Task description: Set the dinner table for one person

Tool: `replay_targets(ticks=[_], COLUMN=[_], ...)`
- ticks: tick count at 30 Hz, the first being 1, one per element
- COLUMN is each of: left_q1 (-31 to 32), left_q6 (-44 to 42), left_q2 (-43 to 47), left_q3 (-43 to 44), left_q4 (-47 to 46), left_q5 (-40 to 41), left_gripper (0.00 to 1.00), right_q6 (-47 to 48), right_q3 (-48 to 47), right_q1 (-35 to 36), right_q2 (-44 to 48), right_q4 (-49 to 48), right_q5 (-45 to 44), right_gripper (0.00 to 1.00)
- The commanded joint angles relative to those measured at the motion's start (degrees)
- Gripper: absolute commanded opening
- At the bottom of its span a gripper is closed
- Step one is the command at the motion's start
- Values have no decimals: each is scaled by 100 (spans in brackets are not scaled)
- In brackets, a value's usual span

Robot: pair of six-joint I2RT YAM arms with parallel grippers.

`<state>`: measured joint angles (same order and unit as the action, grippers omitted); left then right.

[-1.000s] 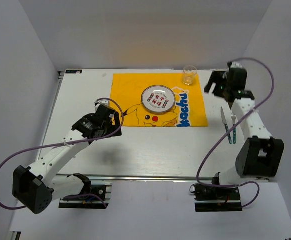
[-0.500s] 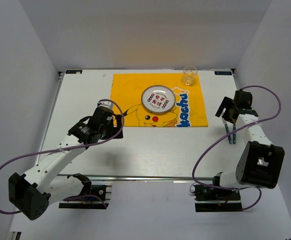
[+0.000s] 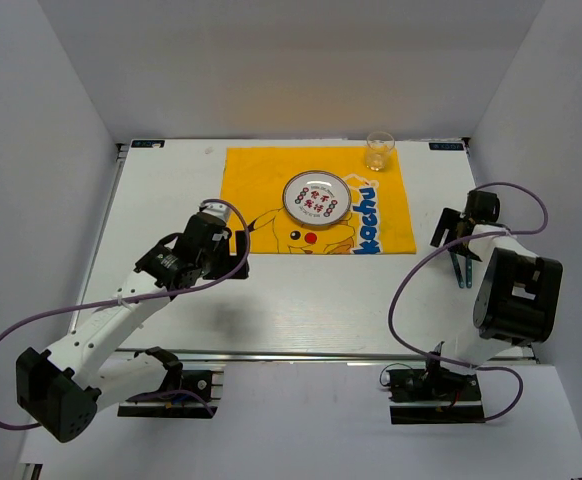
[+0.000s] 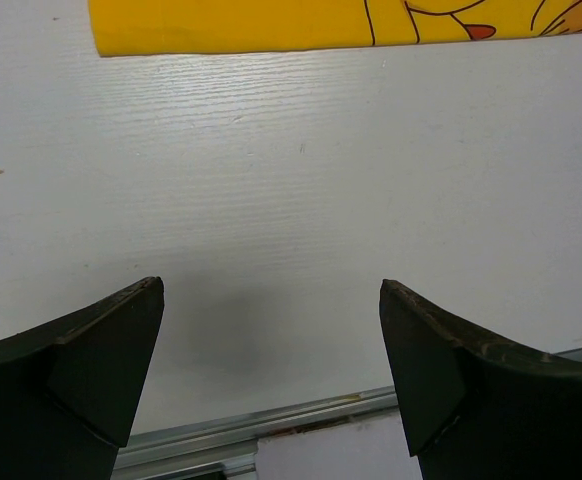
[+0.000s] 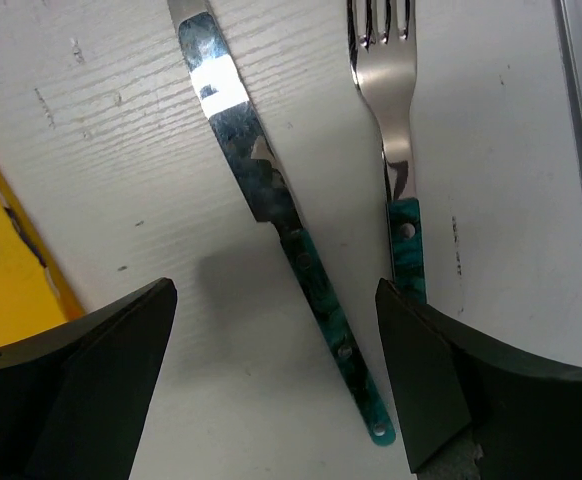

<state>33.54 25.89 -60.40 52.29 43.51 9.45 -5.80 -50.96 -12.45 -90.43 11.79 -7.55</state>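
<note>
Two teal-handled steel pieces: knife [image 5: 274, 215], fork [image 5: 396, 150]

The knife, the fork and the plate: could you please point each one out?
knife [image 5: 273, 208], right wrist view, where blade meets handle.
fork [image 5: 398, 165], right wrist view, neck below the tines.
plate [image 3: 315, 198], top external view, printed centre.

- The right gripper [image 3: 455, 225] travelled from the far right corner of the large white dinner table [image 3: 301, 300] toward the near side. It ended low over the teal-handled steel knife [image 5: 261, 190] and the matching teal-handled fork [image 5: 396, 150], fingers spread wide.
- The right arm [image 3: 511, 295] folded, its elbow drawn back over its base.
- The left arm [image 3: 121, 310] shifted slightly, its shoulder block settling leftward.
</note>
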Motion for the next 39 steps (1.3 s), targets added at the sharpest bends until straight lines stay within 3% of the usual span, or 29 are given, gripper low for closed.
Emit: replay_targets(ticks=[1,12,19,22,24,25,26,27,28,30,39], left_q1=[-14,-14,-14,-14,-14,-14,-14,-14,-14,-14,-14], left_q6=[-110,-137,-146,-137,-128,-137,-137,-128,-137,-137,-110], left_q2=[64,107,160,195,204,213,204,204,196,213,231], left_q3=[-35,-35,-35,-35,-35,-35,-35,-35,-35,-26,-26], left_q4=[-97,-132,-114,-106,-114,-106,-114,-114,-106,-97,-106], left_q5=[-215,-225,-242,-199,-181,-181,-181,-181,-181,-163,-137], left_gripper=[98,98,98,98,98,98,98,98,98,98,98], right_q6=[378,413,62,18,-26,-61,-114,-175,-236,-307,-702], right_q3=[-362,-372,182,367,420,429,429,420,411,403,-308], right_q1=[-38,-65,-47,-65,-65,-47,-30,-47,-21,5,820], right_q2=[-333,-563,-510,-545,-502,-502,-484,-449,-440,-370,87], right_q4=[-98,60,-28,-107,-133,-98,-89,-63,-28,33,604], right_q5=[52,228,96,131,192,219,280,350,360,447,702], right_gripper=[86,78,54,53,48,43,28,22,9,0,0])
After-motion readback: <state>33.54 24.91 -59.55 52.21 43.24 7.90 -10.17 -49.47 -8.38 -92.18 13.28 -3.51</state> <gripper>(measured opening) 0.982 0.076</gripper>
